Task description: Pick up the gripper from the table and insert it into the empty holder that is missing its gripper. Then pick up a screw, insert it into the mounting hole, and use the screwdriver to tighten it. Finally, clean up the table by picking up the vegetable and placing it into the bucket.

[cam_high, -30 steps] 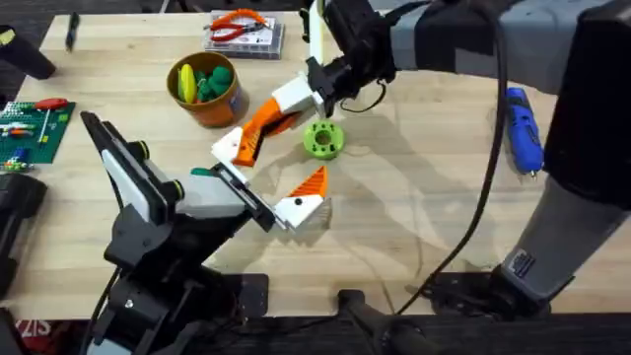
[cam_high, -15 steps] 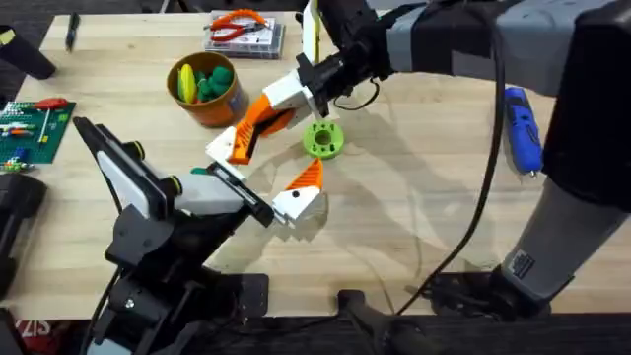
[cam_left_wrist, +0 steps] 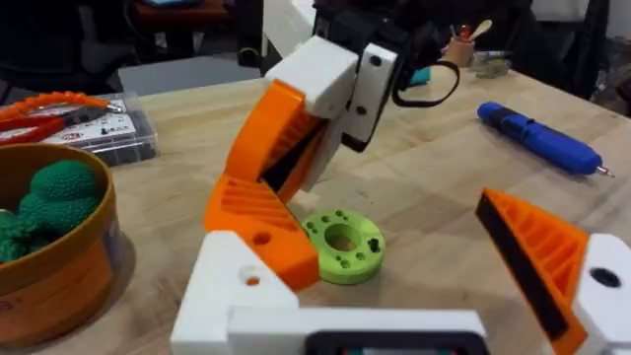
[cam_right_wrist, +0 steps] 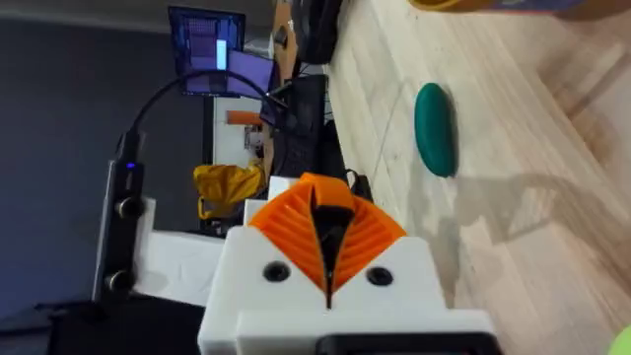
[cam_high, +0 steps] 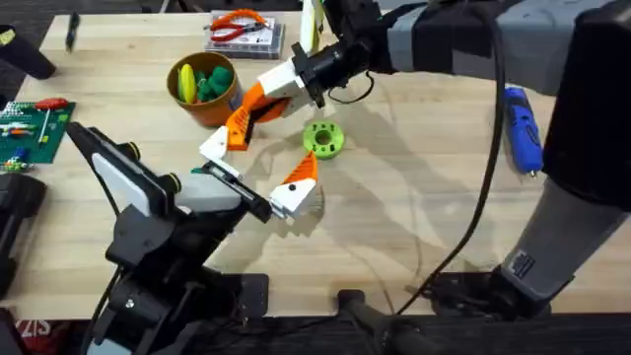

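Observation:
The lime-green round part lies on the table [cam_high: 414, 207] near the middle. My left gripper [cam_high: 271, 156] [cam_left_wrist: 360, 197] is open and low over the table, its white and orange fingers just short of the round part without touching it. My right gripper [cam_high: 245, 113] [cam_right_wrist: 328, 232] reaches in from the far side. It is shut with an orange gripper finger between its orange pads, and it hangs between the bucket [cam_high: 212, 108] [cam_left_wrist: 69, 286] and the round part. The blue screwdriver [cam_high: 523, 128] [cam_left_wrist: 540, 138] lies at the right. The screw is out of view.
The bucket holds dark green and yellow toy pieces. Orange-handled pliers [cam_high: 237, 25] rest on a clear box at the back. A green circuit board [cam_high: 30, 123] lies at the left edge. A small teal object [cam_high: 202, 171] [cam_right_wrist: 434, 128] lies beside my left wrist.
My right gripper has moved left and back toward the bucket, staying shut. My left gripper has shifted slightly left. The lime-green round part has not moved.

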